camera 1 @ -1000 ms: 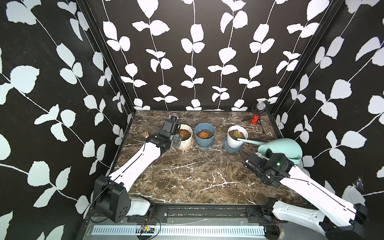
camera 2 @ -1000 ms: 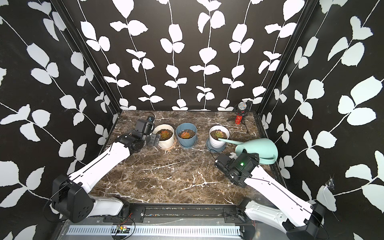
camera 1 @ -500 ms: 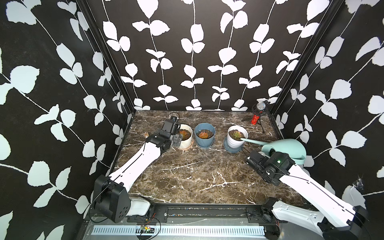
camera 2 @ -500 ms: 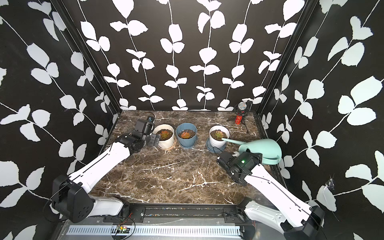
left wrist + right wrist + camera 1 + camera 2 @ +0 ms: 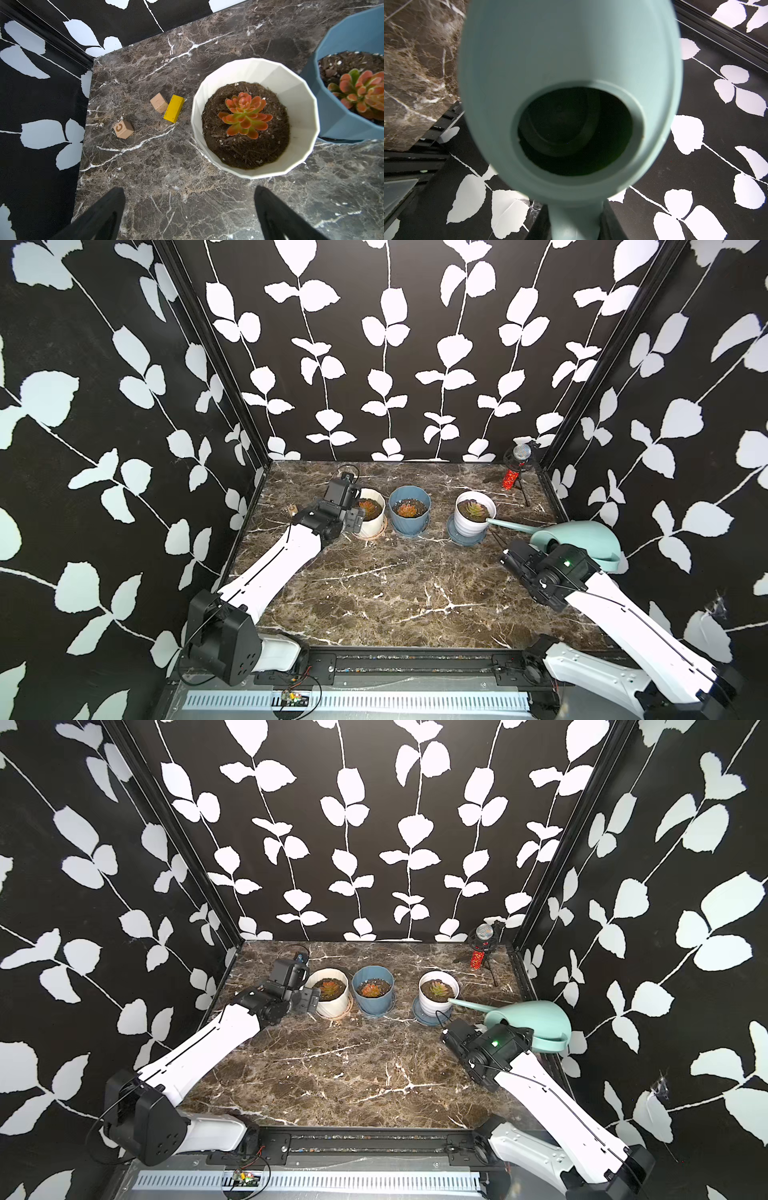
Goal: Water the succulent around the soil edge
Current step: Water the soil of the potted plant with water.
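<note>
1. A mint-green watering can (image 5: 536,1021) is tilted at the right side of the table (image 5: 353,1077). Its long spout reaches over the rim of a white ribbed pot (image 5: 432,1006).
2. In this pot grows a succulent (image 5: 438,990), and the pot stands on a blue saucer (image 5: 420,1019).
3. The right arm (image 5: 536,1085) meets the can from the front.
4. A blue pot (image 5: 372,1000) and a cream pot (image 5: 332,1006) stand further left in the same row.
5. The left gripper (image 5: 311,1001) is just beside the cream pot.
</note>
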Motion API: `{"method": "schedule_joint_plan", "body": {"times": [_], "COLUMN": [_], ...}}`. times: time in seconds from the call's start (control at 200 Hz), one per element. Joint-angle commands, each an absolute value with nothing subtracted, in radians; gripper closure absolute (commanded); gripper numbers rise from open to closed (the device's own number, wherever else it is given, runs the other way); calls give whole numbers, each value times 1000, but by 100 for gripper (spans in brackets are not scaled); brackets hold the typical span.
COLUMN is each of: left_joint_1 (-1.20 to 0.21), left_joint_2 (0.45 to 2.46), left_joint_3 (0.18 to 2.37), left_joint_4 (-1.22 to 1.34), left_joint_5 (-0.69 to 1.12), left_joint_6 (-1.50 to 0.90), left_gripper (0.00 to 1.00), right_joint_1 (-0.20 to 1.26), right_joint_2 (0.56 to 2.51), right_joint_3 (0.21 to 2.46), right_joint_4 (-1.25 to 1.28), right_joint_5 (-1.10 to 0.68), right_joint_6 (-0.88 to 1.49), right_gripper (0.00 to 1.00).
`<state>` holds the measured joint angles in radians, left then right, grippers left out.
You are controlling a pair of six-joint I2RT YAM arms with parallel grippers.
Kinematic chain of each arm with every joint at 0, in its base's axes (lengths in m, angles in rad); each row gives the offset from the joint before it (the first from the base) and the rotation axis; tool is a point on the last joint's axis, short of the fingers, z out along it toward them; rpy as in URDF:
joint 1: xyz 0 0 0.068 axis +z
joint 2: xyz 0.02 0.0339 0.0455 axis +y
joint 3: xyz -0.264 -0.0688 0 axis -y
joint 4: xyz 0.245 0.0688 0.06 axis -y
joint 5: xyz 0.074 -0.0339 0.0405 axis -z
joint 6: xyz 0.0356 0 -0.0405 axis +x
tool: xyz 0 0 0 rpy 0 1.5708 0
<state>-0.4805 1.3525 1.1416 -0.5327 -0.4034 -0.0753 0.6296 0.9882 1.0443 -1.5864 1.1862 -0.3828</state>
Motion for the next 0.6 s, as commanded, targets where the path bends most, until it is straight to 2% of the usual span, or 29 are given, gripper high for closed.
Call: {"method": "schedule_joint_plan", "body": {"times": [0.0,0.595], "left_joint_1": [-474,-471], "left_joint_2": [1324,1330], "left_joint_3": [1130,1137], "left_joint_4": [-543,-541], "left_joint_5": [-410,-412], "left_joint_6": [-80,-77], "left_gripper": [1,1], "right_joint_1": [604,536], "right_joint_2": [1000,1028], "right_joint_3": [1046,1063], "right_joint_4": [-1605,-1451], "right_joint_5": [1233,1267], "right_joint_6": [-455,-549], "right_gripper": [100,100]}}
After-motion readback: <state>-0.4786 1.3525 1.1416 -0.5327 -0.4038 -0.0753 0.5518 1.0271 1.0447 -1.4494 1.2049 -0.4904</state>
